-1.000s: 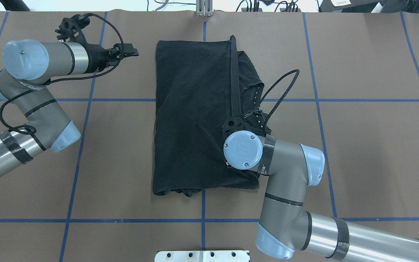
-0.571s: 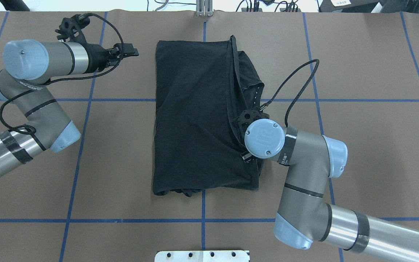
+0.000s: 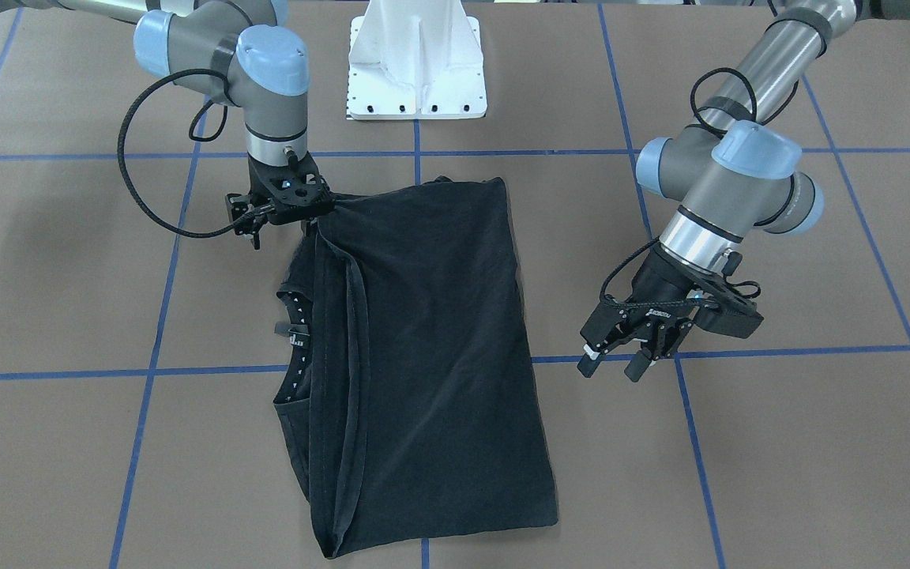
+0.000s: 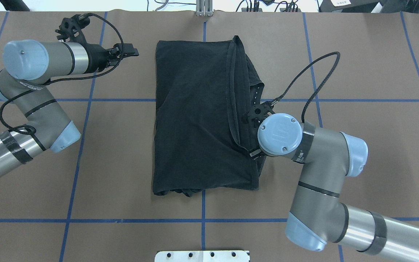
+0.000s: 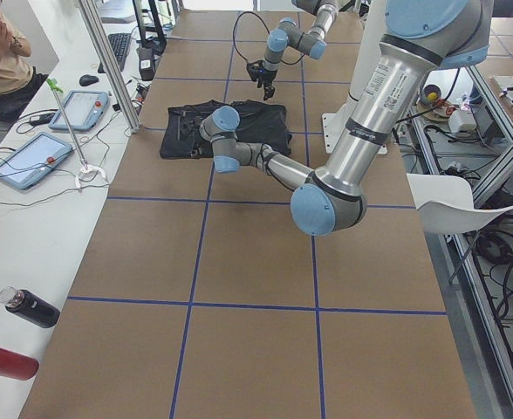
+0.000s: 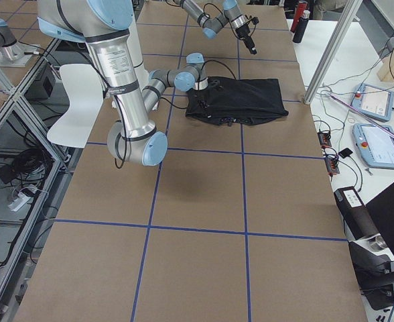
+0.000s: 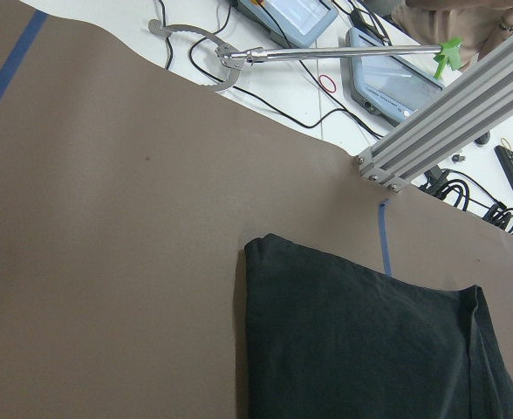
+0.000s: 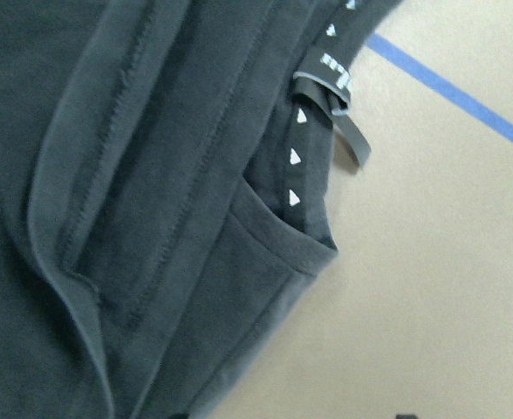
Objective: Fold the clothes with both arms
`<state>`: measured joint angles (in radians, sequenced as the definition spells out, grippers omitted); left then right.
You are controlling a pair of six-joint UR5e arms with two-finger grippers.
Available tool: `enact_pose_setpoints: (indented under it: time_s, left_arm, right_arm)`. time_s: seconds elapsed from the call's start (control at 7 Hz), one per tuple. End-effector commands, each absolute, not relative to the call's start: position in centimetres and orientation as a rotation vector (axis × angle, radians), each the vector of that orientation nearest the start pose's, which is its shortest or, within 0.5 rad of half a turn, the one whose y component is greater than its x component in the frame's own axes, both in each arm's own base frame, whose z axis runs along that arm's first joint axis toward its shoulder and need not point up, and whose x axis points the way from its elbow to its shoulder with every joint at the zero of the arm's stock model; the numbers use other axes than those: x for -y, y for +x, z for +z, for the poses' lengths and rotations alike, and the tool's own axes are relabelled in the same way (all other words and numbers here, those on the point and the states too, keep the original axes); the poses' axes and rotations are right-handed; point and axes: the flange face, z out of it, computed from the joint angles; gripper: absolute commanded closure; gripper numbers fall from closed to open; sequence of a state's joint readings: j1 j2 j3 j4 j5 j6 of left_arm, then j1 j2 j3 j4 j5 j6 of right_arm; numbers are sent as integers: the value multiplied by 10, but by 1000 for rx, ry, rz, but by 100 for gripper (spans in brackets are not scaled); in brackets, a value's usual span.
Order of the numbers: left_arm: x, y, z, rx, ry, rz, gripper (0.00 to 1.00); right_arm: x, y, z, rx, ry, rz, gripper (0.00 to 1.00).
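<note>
Brown paper covers the tabletop, and your black T-shirt lies folded at its middle. Its long axis runs away from the robot, with the collar turned to the robot's right. The right arm reaches over that side. The right fingers look spread wide at a raised fold, though the wrist hides most of them. The left arm hangs beside the far corner, left fingers spread, off the cloth.

A brown counter gridded with blue tape lines fills the middle of the room. A white bench along one side carries tablets and a dark bottle, with an aluminium post at its edge. A white chair stands on the opposite side.
</note>
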<state>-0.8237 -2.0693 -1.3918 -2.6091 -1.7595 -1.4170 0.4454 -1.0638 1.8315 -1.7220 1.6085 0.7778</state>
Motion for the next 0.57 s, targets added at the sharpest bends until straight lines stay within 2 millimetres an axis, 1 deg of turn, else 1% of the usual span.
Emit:
enact_pose_setpoints:
  time_s: [0.0, 0.14, 0.29, 0.43]
  left_arm:
    - [585, 386, 335, -1283, 501, -434, 9]
    - [585, 385, 332, -1288, 502, -434, 8]
    - [584, 385, 332, -1289, 503, -434, 8]
    - [585, 385, 332, -1288, 502, -434, 8]
  right_arm:
    - [409, -555, 242, 542, 327, -313, 16]
    - [420, -577, 232, 533, 317, -298, 15]
    - [424, -584, 239, 515, 307, -294, 15]
    - [425, -586, 242, 507, 306, -293, 15]
